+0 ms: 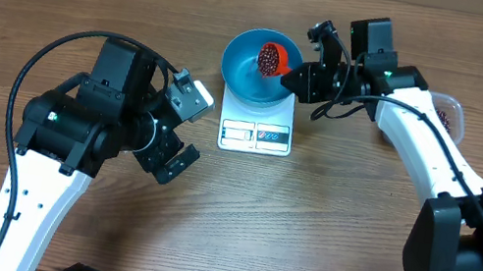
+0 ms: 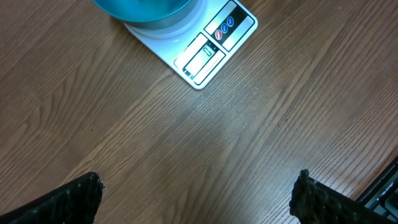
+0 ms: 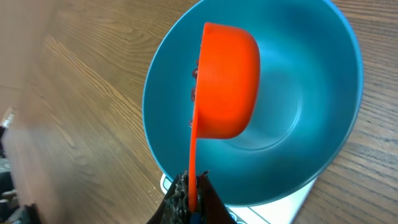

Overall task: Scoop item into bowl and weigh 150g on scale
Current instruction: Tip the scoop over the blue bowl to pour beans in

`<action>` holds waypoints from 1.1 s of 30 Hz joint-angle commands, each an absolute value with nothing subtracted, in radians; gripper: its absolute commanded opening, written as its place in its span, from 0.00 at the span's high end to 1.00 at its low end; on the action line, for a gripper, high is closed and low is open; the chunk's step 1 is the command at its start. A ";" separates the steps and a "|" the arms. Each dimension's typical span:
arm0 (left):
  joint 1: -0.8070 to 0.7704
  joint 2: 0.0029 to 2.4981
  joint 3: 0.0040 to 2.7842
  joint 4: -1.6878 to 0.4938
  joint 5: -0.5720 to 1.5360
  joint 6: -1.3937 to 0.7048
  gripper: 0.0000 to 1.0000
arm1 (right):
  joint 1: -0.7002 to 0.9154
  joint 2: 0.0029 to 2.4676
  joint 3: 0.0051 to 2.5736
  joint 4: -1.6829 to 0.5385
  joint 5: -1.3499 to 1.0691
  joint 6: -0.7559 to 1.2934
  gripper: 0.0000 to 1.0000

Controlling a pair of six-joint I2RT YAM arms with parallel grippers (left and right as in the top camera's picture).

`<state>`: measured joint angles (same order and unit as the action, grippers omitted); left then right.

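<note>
Nearest the base, at eight o'clock from the scale (image 1: 256, 136), the left gripper (image 1: 188, 131) hangs spread wide, empty. Farther on, the right gripper (image 1: 299, 78) pinches the orange scoop (image 1: 277, 60) by its thin handle, tipped over the bowl (image 1: 238, 73) on the scale. Its beans (image 1: 266, 56) look light and loose, likely to roll; that handle is the place to hold.

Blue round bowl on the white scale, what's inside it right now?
A small orange-red plastic scoop, tilted and carrying dark red-brown beans, held by the right gripper over the deep bright-blue bowl. The visible blue floor looks bare; the part beneath the scoop is hidden.
</note>
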<state>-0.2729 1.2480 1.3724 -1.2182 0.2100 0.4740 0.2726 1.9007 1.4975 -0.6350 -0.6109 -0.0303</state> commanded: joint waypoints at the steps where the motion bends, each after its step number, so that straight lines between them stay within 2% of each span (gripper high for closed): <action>1: -0.268 1.251 1.368 -1.216 0.229 0.464 0.00 | 0.290 1.861 1.501 -0.638 -0.549 -0.062 0.96; 33: -0.268 1.251 1.368 -1.216 0.229 0.464 0.00 | 0.302 1.832 1.546 -0.669 -0.471 -0.104 0.96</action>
